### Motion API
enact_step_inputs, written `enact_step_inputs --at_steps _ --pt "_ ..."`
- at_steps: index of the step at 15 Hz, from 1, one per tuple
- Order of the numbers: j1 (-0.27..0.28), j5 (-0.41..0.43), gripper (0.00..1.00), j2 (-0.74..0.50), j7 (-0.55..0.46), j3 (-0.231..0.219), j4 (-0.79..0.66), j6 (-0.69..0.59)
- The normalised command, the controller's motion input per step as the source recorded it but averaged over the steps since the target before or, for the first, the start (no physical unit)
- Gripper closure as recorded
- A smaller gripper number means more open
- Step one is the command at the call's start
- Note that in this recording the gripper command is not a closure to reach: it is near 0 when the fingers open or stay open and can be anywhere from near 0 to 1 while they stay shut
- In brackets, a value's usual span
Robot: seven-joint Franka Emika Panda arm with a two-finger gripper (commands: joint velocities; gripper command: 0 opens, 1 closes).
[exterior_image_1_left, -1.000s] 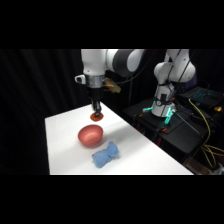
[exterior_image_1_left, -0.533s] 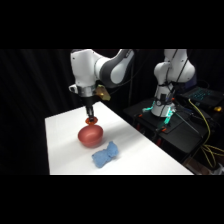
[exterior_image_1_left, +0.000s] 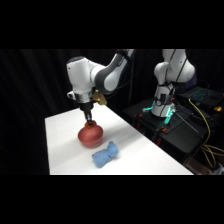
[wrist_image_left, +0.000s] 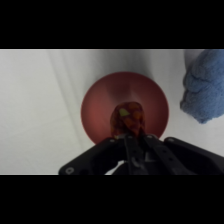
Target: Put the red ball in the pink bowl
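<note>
Clamped on the red ball (wrist_image_left: pixel 128 119), the gripper (exterior_image_1_left: pixel 89 119) now hanging directly over the pink bowl (exterior_image_1_left: pixel 90 136), carried from beyond its far rim and lowered, leaving only release; blue cloth (exterior_image_1_left: pixel 105 154) unmoved just beside the bowl on the table (exterior_image_1_left: pixel 60 130).

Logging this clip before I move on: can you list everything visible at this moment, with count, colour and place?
red ball: one, red-orange, speckled, held in the gripper above the bowl.
pink bowl: one, salmon-pink, on the white table under the gripper.
blue cloth: one, blue, lumpy, on the table beside the bowl, apart from it.
table: one, white.
second robot arm: one, white, on the dark stand beyond the table.
cables: several, yellow, on that stand.
gripper: one, black, closed on the ball.
</note>
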Motion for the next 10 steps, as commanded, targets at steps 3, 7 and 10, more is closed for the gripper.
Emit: enact_step_inputs --at_steps 3,7,10 --pt "-0.022 0.149 0.00 0.09 -0.22 0.022 0.25 -0.12" --pt "-0.001 0.104 0.00 0.08 -0.17 0.011 0.28 -0.22" --pt "0.026 0.077 0.00 -0.06 -0.14 0.012 0.29 -0.39"
